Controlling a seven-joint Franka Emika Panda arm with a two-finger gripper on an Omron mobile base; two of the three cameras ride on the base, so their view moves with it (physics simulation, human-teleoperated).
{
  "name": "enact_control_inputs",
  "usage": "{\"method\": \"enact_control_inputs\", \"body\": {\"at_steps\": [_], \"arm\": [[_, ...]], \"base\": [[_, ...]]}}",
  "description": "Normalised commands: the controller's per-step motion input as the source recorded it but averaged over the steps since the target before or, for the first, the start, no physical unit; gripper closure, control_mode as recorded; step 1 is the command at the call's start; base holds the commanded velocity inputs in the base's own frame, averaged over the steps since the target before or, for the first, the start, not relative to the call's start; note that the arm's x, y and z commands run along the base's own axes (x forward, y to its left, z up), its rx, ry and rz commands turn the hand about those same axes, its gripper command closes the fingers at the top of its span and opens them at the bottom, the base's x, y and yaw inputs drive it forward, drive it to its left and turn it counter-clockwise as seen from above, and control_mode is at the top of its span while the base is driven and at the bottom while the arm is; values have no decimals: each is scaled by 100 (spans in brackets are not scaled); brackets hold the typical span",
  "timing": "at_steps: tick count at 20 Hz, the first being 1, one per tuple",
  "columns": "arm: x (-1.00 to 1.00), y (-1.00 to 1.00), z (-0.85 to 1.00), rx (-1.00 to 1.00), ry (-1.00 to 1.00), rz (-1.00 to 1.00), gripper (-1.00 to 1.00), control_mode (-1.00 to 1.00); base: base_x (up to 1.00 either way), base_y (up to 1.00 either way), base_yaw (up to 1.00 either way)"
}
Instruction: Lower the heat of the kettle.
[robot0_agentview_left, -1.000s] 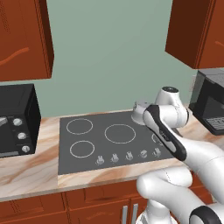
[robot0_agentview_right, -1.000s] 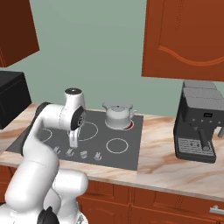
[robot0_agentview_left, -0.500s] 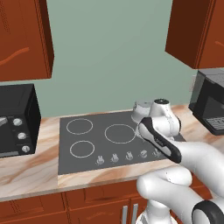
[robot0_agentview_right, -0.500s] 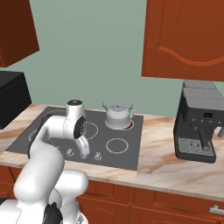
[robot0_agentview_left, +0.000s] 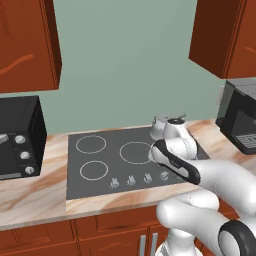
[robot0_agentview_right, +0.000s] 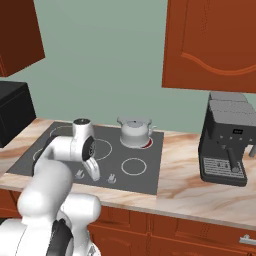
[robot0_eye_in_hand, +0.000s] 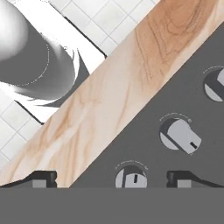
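The small silver-grey kettle (robot0_agentview_right: 134, 132) stands on the back right burner of the black stove (robot0_agentview_right: 142, 179), with a red glow (robot0_agentview_right: 148, 145) at its base. In the left base view the kettle (robot0_agentview_left: 161, 124) is half hidden behind my arm. My gripper (robot0_agentview_right: 94, 174) hangs low over the row of knobs at the stove's front edge. Seen from the hand, the gripper (robot0_eye_in_hand: 113, 179) is open, its fingertips (robot0_eye_in_hand: 43, 178) wide apart on either side of one grey knob (robot0_eye_in_hand: 131, 178). Two more knobs (robot0_eye_in_hand: 179, 135) lie further along the row.
A large black coffee machine (robot0_agentview_right: 227, 140) stands on the marble counter (robot0_agentview_right: 200, 192) right of the stove. A black oven (robot0_agentview_left: 17, 137) sits at the left. Wooden cabinets (robot0_agentview_right: 210, 45) hang overhead. White floor tiles (robot0_eye_in_hand: 100, 17) show past the counter edge.
My arm has come down and forward, bringing the hand from above the stove to just over the knob row. The kettle has not moved.
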Motion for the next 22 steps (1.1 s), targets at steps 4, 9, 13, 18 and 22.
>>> {"method": "enact_control_inputs", "body": {"at_steps": [4,9,13,18,22], "arm": [[16,6,-18,0,0,0,-100,-100],[16,-2,-11,0,0,0,-100,-100],[19,-1,-14,0,0,0,-100,-100],[10,-3,-21,0,0,0,-100,-100],[8,-1,-20,0,0,0,-100,-100]], "base": [[0,0,0],[0,0,0],[0,0,0],[0,0,0],[0,0,0]]}}
